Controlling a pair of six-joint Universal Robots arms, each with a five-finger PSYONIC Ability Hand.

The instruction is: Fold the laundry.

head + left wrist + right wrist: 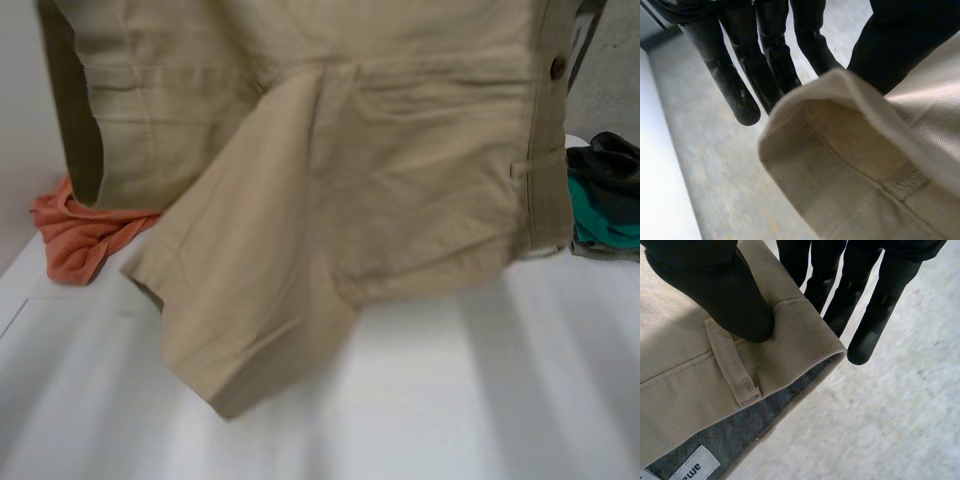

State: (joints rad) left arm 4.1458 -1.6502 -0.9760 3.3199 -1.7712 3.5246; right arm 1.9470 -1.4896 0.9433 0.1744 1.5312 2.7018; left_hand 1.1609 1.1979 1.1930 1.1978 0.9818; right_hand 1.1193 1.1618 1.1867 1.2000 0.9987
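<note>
The beige shorts (400, 200) are lifted above the white bench (450, 400) and hang close before the head view; they cover most of its far part. The waistband runs down the right side with a dark button (557, 68) and a belt loop (535, 165) on it; one leg hangs lower, toward the near left, and its hem is close over the bench, but I cannot tell if it touches.

In the left wrist view, the left hand (890, 45) is grasping the shorts (865, 175): its thumb lies on the outer face of the cloth and its fingers (735, 85) stand almost straight behind a folded, stitched edge, so the edge is pinched between them.

In the right wrist view, the right hand (725, 295) is also grasping the shorts (685, 355), at the waistband. The thumb presses on the beige outer side just beside a belt loop (735, 370), and the fingers (875, 315) are behind the band; the grey inner lining and a white label (695, 467) show under the thumb.

On the bench two other things lie well apart — an orange cloth (80, 235) crumpled at the far left, partly behind the shorts, and a small heap of dark and teal clothes (605, 200) at the far right edge.
</note>
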